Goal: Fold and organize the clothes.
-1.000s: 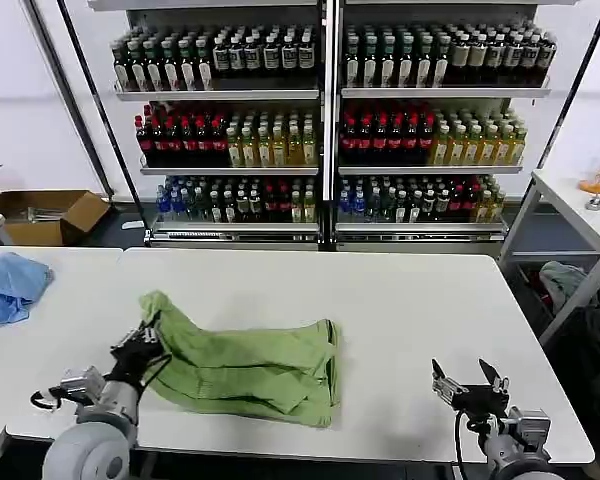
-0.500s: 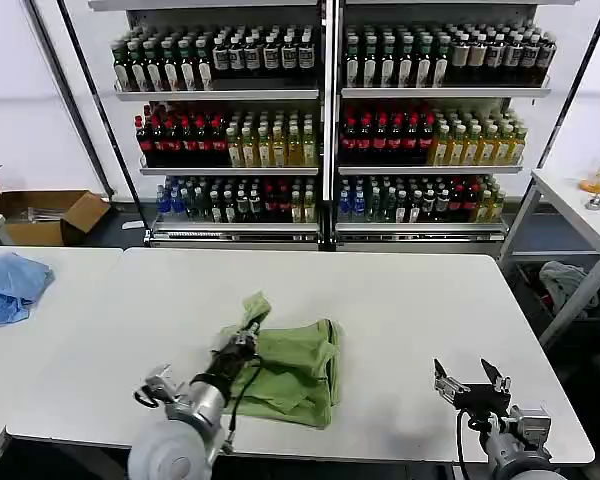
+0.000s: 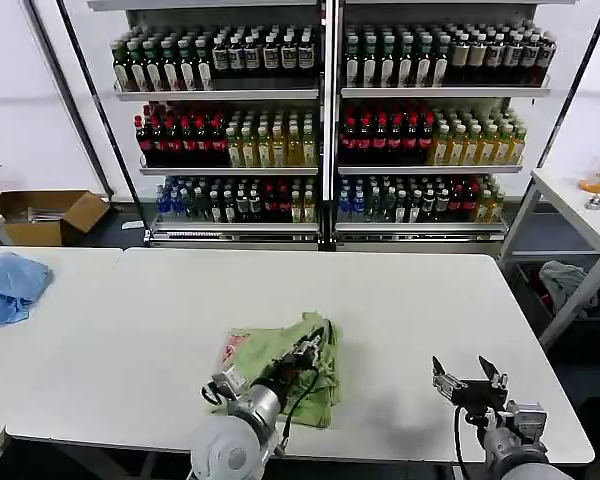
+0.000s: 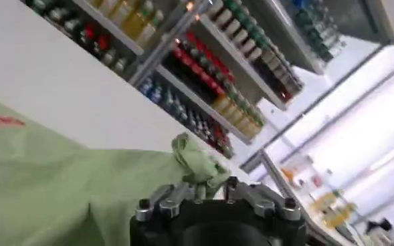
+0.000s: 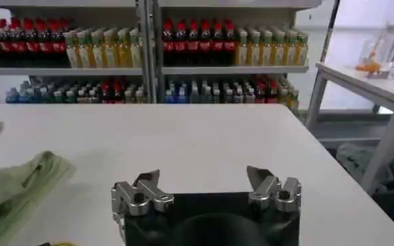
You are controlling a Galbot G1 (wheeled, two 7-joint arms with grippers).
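Note:
The sage-green shirt (image 3: 280, 362) lies bunched on the white table (image 3: 410, 300) near the front middle, its red-and-white printed patch (image 3: 234, 349) facing up on the left part. My left gripper (image 3: 313, 346) is over the shirt's right side, shut on a pinch of green fabric (image 4: 198, 160) that it has carried across the shirt. The wrist view shows the cloth (image 4: 56, 180) draped below it. My right gripper (image 3: 468, 378) waits open near the table's front right edge, nothing between its fingers (image 5: 262, 177). The shirt's edge (image 5: 16, 184) shows off to its side.
A light blue cloth (image 3: 10, 285) lies on the neighbouring table at far left. Shelves of bottles (image 3: 320, 130) stand behind the table. A cardboard box (image 3: 55, 215) sits on the floor at left, and a side table (image 3: 585, 215) stands at right.
My left gripper has swept rightward across the table holding the shirt's left edge, folding it over; the printed patch now faces up. The right gripper has stayed put.

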